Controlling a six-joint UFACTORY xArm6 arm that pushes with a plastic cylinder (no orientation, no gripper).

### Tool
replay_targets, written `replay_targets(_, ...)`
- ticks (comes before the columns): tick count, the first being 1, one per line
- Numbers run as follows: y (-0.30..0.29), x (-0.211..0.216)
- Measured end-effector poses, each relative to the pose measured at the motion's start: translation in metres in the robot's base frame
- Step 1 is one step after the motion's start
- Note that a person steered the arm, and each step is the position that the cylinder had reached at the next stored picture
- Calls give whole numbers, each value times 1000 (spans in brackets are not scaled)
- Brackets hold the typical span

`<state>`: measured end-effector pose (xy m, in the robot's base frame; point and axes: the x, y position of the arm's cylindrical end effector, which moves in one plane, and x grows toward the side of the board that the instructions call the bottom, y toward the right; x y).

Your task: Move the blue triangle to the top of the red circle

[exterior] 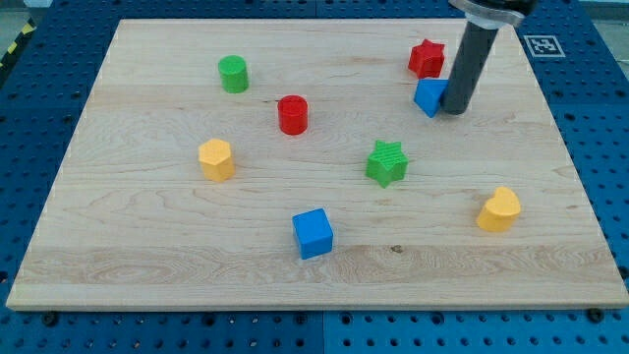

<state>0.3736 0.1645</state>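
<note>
The rod holds nothing, and its tip (pixel 453 110) rests touching the blue triangle (pixel 429 96) just to its left, apparently placed on the far side so a leftward push drives it above the red circle (pixel 293 114).

The tip (pixel 453 110) touches the triangle (pixel 429 96) on its right side. A star (pixel 427 59) sits just above-left of the tip; the circle (pixel 293 114) lies well to its left.
</note>
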Motion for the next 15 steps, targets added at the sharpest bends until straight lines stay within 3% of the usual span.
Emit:
replay_targets(3,-58,-48)
replay_targets(5,-61,-87)
replay_targets(8,-54,-66)
replay_targets(15,-123,-52)
